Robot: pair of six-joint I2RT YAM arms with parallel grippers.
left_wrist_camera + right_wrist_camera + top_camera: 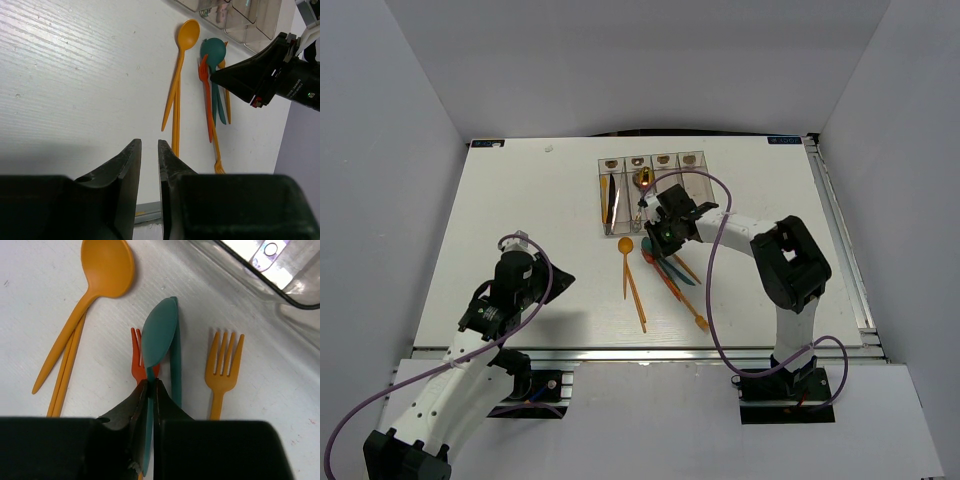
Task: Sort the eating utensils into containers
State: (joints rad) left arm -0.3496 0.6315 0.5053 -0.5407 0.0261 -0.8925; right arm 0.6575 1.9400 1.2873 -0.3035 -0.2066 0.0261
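My right gripper (pixel 151 382) is shut on the handle of a teal spoon (pixel 159 332), low over the table just in front of the clear containers (pixel 651 192). In the top view it (pixel 660 236) is over the utensil pile. Under the spoon lie a red fork (pixel 135 366), a second teal utensil (pixel 175 367) and an orange fork (pixel 223 365). An orange spoon (pixel 102 267) and a pair of orange chopsticks (pixel 175 120) lie to the left. My left gripper (pixel 150 145) is empty, its jaws a narrow slit apart, near the table's front left (pixel 556 281).
The leftmost bin holds orange and black utensils (pixel 608 200); the second bin holds a gold spoon (pixel 643 180). The two right bins (pixel 680 180) look empty. A purple cable (pixel 712 250) loops from the right arm over the table. A grey rail (pixel 650 352) runs along the front edge.
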